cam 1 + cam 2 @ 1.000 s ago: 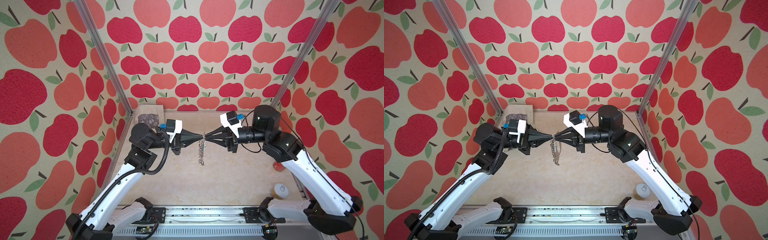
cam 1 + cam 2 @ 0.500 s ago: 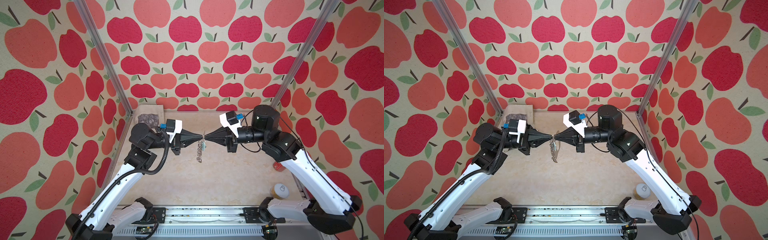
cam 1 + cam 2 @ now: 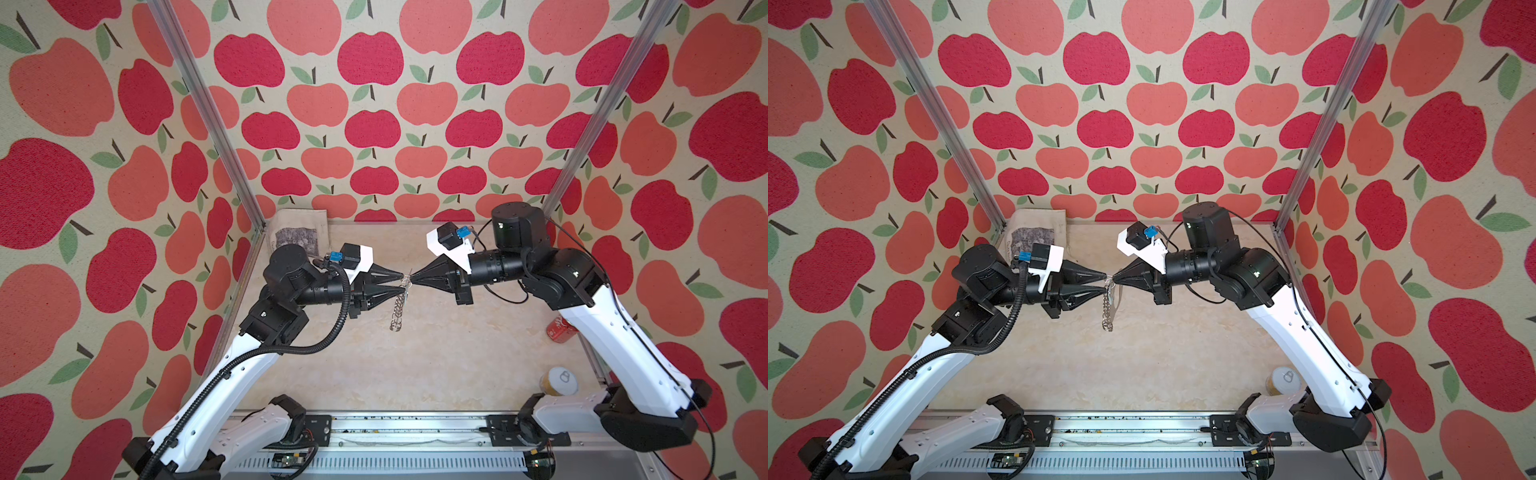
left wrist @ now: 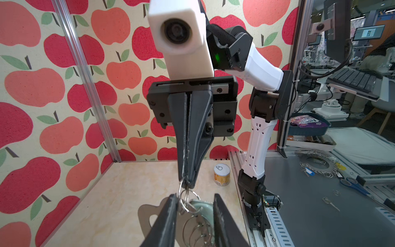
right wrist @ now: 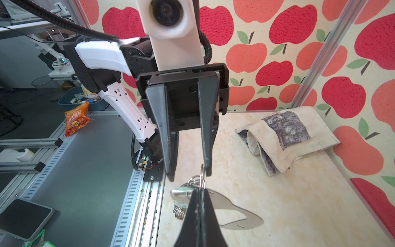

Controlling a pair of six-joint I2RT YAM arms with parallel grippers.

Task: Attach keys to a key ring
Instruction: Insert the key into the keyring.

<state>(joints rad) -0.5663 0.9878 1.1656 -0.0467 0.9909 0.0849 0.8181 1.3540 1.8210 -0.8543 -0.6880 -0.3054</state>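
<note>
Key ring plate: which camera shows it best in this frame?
The right wrist view: the key ring shows its flat face, cutout and wire rings, partly covered by the right gripper. The left wrist view shows only a corner of it and some rings. In both top views it hangs edge-on, a thin strip.

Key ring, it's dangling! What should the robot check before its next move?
1. Right gripper shut on a wire ring of the key ring: ok.
2. Left gripper open, jaws apart: ok.
3. Key ring hanging off the table: ok.
4. Key threaded onto a ring: cannot tell; it sits among the rings.
5. Left fingers free of the rings: cannot tell; one ring stands right beside a fingertip.
</note>
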